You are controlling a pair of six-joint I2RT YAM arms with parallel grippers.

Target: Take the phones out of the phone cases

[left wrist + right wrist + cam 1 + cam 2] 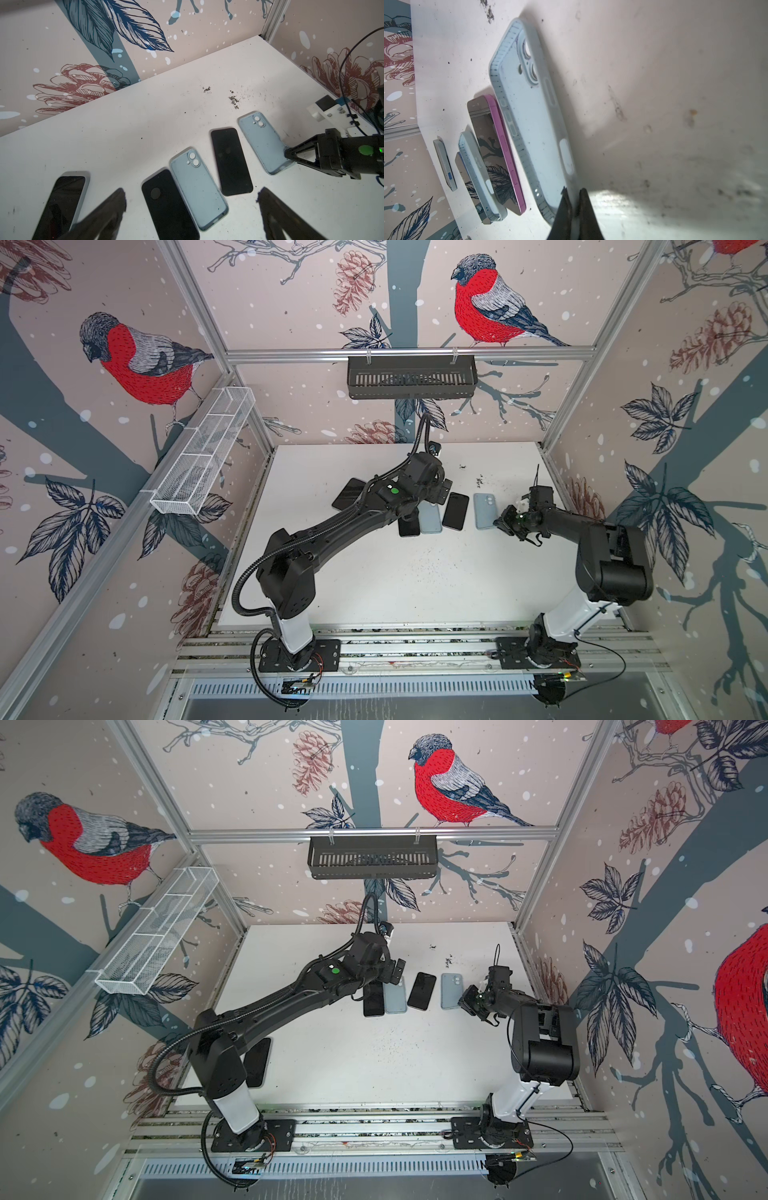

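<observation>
You have a white matt table (374, 585), scuffed and speckled, under the black jointed left arm (332, 524) and right arm (573, 522). Your left claw (192, 192) hangs released above the row, its wedge-shaped fingers (104, 212) spread wide and gripping nothing. Your right claw (574, 200) is clenched on the thin side wall of the held case (537, 128), at the end away from its camera holes. That case is pale blue, soft-looking, rounded at the corners and empty. Count five things in the row. Just beside the held case lies a bare phone (230, 162). Next comes a second empty case (199, 189) of the same blue, then a second bare phone (168, 205). Farthest from the held case is the cased phone (60, 205), dark glass inside a pale rim. The left wrist view gives you only black glass on the nearest phone, while the right wrist view shows its glossy pink edge and the ribbed inner wall of the held case. In a top view, a dark rounded slab (257, 1060) lies well apart from the held case; it is a phone. Dark crumbs (233, 100) sit near the held case's camera end.
</observation>
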